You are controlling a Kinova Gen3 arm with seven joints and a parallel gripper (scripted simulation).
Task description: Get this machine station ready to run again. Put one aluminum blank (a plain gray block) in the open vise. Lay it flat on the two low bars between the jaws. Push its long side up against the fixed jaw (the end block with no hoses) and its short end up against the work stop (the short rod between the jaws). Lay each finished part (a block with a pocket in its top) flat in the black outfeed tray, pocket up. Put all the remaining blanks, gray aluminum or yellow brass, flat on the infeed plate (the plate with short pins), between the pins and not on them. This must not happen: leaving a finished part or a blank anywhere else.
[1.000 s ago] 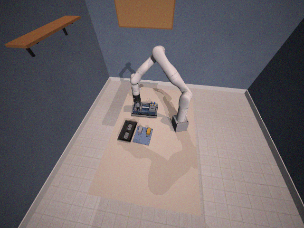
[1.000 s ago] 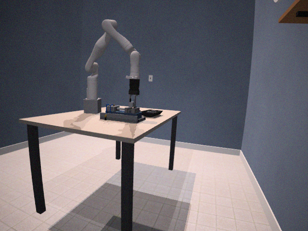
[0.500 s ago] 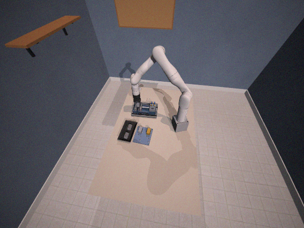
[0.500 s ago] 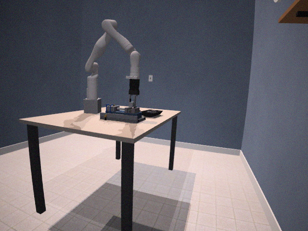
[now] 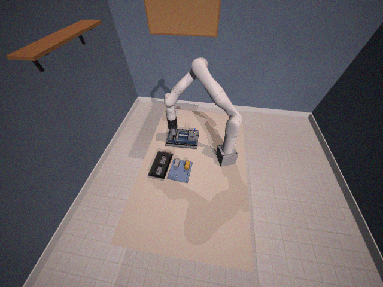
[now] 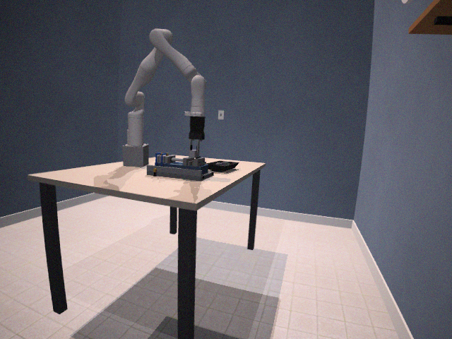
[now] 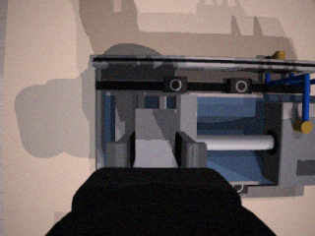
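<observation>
The gripper (image 5: pixel 172 128) (image 6: pixel 195 148) (image 7: pixel 156 153) is shut on a gray aluminum blank (image 6: pixel 193 153) (image 7: pixel 155 130). The blank is over the gap between the jaws of the vise (image 5: pixel 182 140) (image 6: pixel 175 171), its top above the jaws; its underside is hidden. The movable jaw (image 7: pixel 187 110) is just right of it in the wrist view. The bars and work stop cannot be made out clearly. Two finished parts (image 5: pixel 163 159) (image 5: pixel 158 170) lie in the black tray (image 5: pixel 153 173). A gray blank (image 5: pixel 176 162) and a yellow brass blank (image 5: pixel 187 164) lie on the blue infeed plate (image 5: pixel 178 177).
Blue hoses (image 7: pixel 306 98) with brass fittings rise at the vise's hose end. A thin upright panel edge (image 7: pixel 207 64) runs along one long side of the vise. The tray and infeed plate lie side by side in front of the vise in the top view. The arm's base (image 5: pixel 227 156) is to their right.
</observation>
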